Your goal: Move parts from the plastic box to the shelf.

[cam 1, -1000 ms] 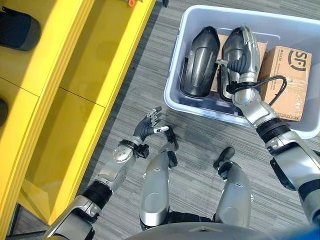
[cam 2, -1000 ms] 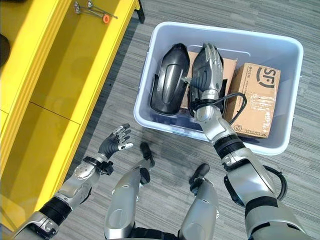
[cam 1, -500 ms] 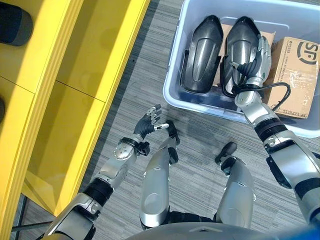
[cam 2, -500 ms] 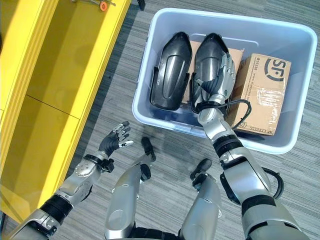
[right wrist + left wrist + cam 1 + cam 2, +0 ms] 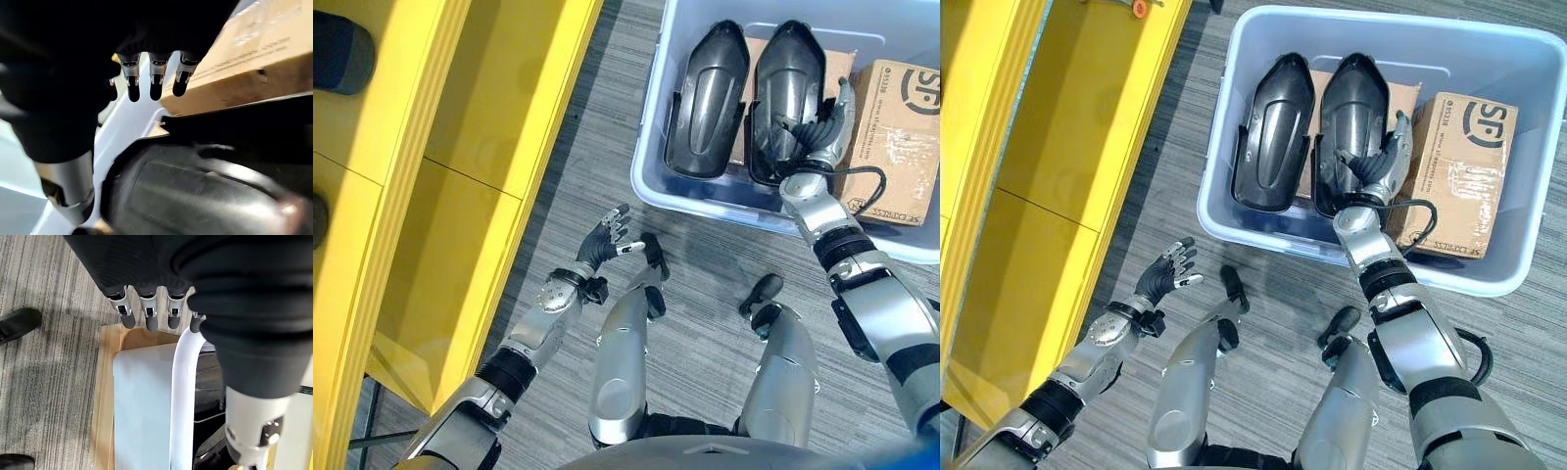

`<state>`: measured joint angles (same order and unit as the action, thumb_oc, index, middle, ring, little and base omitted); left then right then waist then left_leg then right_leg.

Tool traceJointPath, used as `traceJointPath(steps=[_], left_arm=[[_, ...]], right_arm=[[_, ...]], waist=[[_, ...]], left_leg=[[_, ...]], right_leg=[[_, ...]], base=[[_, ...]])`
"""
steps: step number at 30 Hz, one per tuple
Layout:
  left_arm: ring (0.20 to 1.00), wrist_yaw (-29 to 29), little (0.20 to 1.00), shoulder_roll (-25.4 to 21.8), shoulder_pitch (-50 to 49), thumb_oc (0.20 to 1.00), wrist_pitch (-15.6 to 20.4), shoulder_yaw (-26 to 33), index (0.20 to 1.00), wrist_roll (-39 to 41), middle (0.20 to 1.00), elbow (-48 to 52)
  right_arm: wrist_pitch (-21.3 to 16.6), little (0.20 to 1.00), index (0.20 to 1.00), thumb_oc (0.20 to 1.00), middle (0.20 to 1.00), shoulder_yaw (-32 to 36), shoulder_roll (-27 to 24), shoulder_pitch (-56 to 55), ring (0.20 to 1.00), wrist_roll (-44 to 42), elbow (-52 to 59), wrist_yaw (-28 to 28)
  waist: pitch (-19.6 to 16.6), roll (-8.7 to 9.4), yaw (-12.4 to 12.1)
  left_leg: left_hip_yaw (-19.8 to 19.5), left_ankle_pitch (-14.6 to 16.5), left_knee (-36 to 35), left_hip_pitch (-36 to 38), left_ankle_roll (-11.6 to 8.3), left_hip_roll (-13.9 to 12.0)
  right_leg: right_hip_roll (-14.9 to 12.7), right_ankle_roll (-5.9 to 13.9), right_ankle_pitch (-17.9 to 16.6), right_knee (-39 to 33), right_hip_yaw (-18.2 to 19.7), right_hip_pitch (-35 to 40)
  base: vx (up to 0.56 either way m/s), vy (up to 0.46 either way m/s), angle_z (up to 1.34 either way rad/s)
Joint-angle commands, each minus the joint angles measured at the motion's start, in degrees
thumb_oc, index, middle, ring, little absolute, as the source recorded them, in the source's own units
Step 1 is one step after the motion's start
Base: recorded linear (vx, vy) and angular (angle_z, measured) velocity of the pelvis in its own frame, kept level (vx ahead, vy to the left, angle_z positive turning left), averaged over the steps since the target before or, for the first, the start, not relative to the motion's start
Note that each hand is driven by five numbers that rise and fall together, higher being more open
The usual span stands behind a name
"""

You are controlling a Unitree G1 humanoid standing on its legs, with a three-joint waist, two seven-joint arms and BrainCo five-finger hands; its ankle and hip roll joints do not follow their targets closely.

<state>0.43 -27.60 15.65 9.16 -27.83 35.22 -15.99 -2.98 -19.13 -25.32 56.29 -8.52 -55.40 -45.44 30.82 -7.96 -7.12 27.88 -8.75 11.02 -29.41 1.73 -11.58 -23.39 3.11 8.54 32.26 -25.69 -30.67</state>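
Pale blue plastic box (image 5: 1263, 230) on grey carpet, at 1 o'clock from robot. Two dark moulded shells inside, side by side: left shell (image 5: 1273, 132), right shell (image 5: 1353, 117); cardboard carton (image 5: 1459, 171) at 3 o'clock of them. Right hand (image 5: 1383, 162) in box, fingers slack and spread, between right shell and carton, holding nothing. Left hand (image 5: 1163, 274) over carpet, relaxed, empty. Yellow shelf (image 5: 1058, 166) at 10 o'clock. Shells look stiff, glossy, likely slippery, moderate weight; best grip: raised side rim, thumb under edge.

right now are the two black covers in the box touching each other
Not touching: the right eye view shows the left cover and right cover side by side with a narrow gap between them in the box.
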Motion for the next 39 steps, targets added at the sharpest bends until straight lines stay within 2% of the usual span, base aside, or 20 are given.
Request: traceJointPath(steps=[1, 6, 11, 20, 29, 33, 39], left_arm=[[1.000, 0.6, 1.000, 0.6, 1.3, 1.000, 1.3, -2.8, 1.000, -0.3, 1.000, 2.2], [1.000, 0.8, 1.000, 0.8, 1.5, 1.000, 1.2, -3.1, 1.000, -0.5, 1.000, 1.9], [1.000, 0.7, 1.000, 0.6, 1.7, 1.000, 0.6, -3.1, 1.000, -0.7, 1.000, 2.0], [1.000, 0.8, 1.000, 0.7, 2.1, 1.000, 0.7, -3.2, 1.000, -0.6, 1.000, 1.4], [1.000, 0.5, 1.000, 0.7, 2.0, 1.000, 1.1, -3.3, 1.000, -0.9, 1.000, 0.7], [1.000, 0.6, 1.000, 0.7, 2.3, 1.000, 0.9, -3.4, 1.000, -0.9, 1.000, 0.6], [1.000, 0.3, 1.000, 0.7, 2.6, 1.000, 0.7, -3.4, 1.000, -1.0, 1.000, 0.2]], right_arm=[[-3.1, 1.000, 1.000, 1.000, 1.000, 0.8, -2.2, 3.3, 1.000, -3.5, 0.0, -0.4], [-2.9, 1.000, 1.000, 1.000, 1.000, 0.4, -2.5, 3.8, 1.000, -8.3, -2.2, 4.3], [-3.3, 1.000, 1.000, 1.000, 1.000, 0.5, -2.8, 4.1, 1.000, -12.4, -4.4, 4.9], [-2.8, 1.000, 1.000, 1.000, 1.000, -0.4, -3.1, 4.7, 1.000, -9.5, -6.0, 7.5], [-1.6, 1.000, 1.000, 1.000, 1.000, -1.4, -3.6, 5.2, 1.000, -9.6, -6.9, 6.5], [0.4, 1.000, 1.000, 1.000, 1.000, -1.7, -4.0, 5.7, 1.000, -9.9, -7.5, 9.0], [1.1, 1.000, 1.000, 1.000, 1.000, -2.8, -4.3, 6.5, 1.000, -11.8, -8.8, 9.4]], waist=[[-1.0, -1.56, -0.9], [-1.0, -1.77, -0.9], [-1.0, -1.99, -1.1], [-1.0, -2.42, -1.2], [-1.0, -2.80, -1.4], [-1.0, -2.92, -1.5], [-1.0, -3.12, -1.7]], left_leg=[[-4.5, 7.6, 5.4, -1.1, -7.46, -3.6], [-4.5, 7.5, 5.9, -2.0, -7.68, -3.8], [-4.5, 7.6, 6.1, -2.9, -7.79, -3.8], [-4.3, 7.5, 7.0, -4.6, -7.93, -4.2], [-4.4, 7.5, 7.3, -5.8, -8.02, -4.4], [-4.5, 7.5, 7.6, -6.5, -8.07, -4.5], [-4.5, 7.3, 7.9, -7.6, -8.20, -4.7]], right_leg=[[0.0, 3.44, -1.3, 1.1, 0.8, -3.0], [-0.1, 3.18, -1.1, 1.5, 0.9, -3.8], [-0.1, 2.94, -0.9, 2.1, 0.8, -4.8], [-0.5, 2.71, -0.6, 3.3, 0.8, -6.6], [-0.9, 2.63, -0.5, 4.0, 0.8, -7.8], [-1.0, 2.64, -0.4, 4.4, 0.9, -8.4], [-1.4, 2.58, -0.3, 4.9, 0.8, -9.3]], base=[[0.00, -0.032, -0.04], [0.00, -0.007, -0.01], [0.00, -0.013, 0.00], [0.00, -0.006, 0.00], [0.00, 0.000, 0.00], [0.00, 0.000, 0.00], [0.00, 0.000, 0.00]])
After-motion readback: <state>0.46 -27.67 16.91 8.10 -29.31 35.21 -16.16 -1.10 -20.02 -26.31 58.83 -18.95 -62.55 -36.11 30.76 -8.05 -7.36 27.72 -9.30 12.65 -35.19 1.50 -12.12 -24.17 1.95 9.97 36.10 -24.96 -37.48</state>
